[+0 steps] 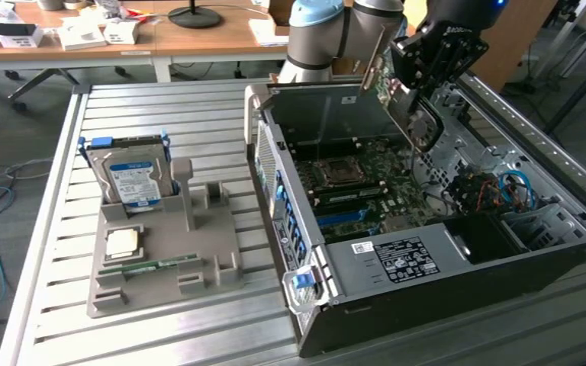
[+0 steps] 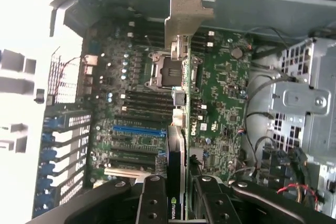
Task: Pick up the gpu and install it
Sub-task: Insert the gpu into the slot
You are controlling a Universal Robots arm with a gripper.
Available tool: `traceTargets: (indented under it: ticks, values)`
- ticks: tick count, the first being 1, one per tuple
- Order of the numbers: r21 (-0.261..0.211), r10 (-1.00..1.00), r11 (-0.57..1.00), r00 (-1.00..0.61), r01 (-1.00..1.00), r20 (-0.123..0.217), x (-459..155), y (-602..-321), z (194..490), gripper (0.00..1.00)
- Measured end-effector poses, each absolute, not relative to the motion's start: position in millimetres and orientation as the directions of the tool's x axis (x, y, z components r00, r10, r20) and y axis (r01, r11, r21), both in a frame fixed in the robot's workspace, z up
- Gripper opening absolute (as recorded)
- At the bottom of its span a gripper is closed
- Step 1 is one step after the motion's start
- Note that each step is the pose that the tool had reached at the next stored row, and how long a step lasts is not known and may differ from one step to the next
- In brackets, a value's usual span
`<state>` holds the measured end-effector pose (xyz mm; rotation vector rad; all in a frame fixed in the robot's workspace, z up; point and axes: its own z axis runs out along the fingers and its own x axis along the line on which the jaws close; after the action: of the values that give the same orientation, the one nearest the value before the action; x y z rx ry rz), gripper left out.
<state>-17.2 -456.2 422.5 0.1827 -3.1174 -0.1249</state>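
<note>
The gpu (image 1: pixel 418 116) is a thin dark card with a silvery end bracket (image 1: pixel 377 59). It hangs tilted, edge down, over the back of the open computer case (image 1: pixel 415 263). My gripper (image 1: pixel 427 76) is shut on its upper edge. In the wrist view the gpu (image 2: pixel 178 129) appears edge-on, with its bracket (image 2: pixel 186 14) pointing toward the case's rear wall. The black fingers (image 2: pixel 152 203) clamp it from both sides. The card sits above the motherboard (image 2: pixel 220 93), apart from the slots, near the processor socket (image 2: pixel 167 69).
To the exterior view's left a grey holder (image 1: pixel 161 259) carries a hard drive (image 1: pixel 130 179), a processor chip (image 1: pixel 122 242) and a green memory stick (image 1: pixel 150 265). Cables (image 1: pixel 497 191) and a drive cage (image 2: pixel 304 103) fill one side of the case. Desks stand behind the slatted table (image 1: pixel 59 229).
</note>
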Motion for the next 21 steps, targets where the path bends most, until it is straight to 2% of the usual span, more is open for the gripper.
traceTargets:
  ticks: [21]
  values:
    - [0.081,-0.456,0.888,-0.890,-0.454,0.012,-17.2,-456.1,421.6,0.26]
